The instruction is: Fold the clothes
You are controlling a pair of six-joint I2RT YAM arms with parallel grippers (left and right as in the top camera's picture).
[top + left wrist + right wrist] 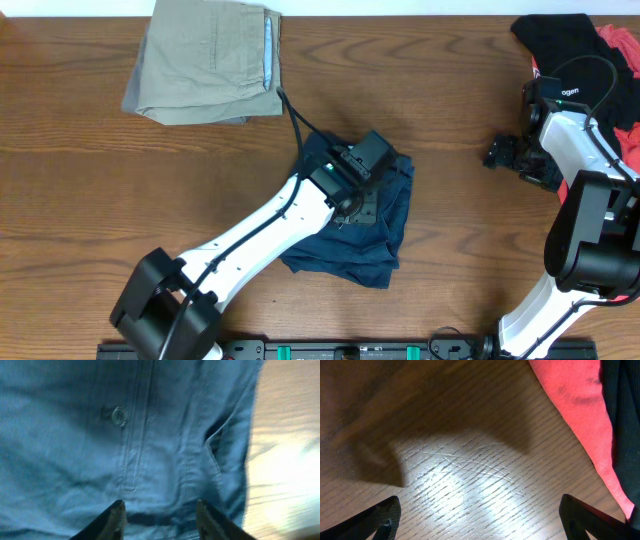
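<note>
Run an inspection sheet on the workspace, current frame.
Surface: wood table, fine scratches, no spills seen.
Job's things: navy shorts mid-table, bunched, not neatly folded.
Clutter: khaki shorts folded, far left; red cloth and black cloth heaped far right.
End effectors: left end effector over the navy shorts, fingers apart; right end effector wide open over bare wood beside the red cloth.
Cables: left cable and right cable, black, on the arms.
Surroundings: black rail at near edge.

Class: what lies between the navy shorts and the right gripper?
Only bare table, seen overhead, separates the navy shorts from the right gripper.
</note>
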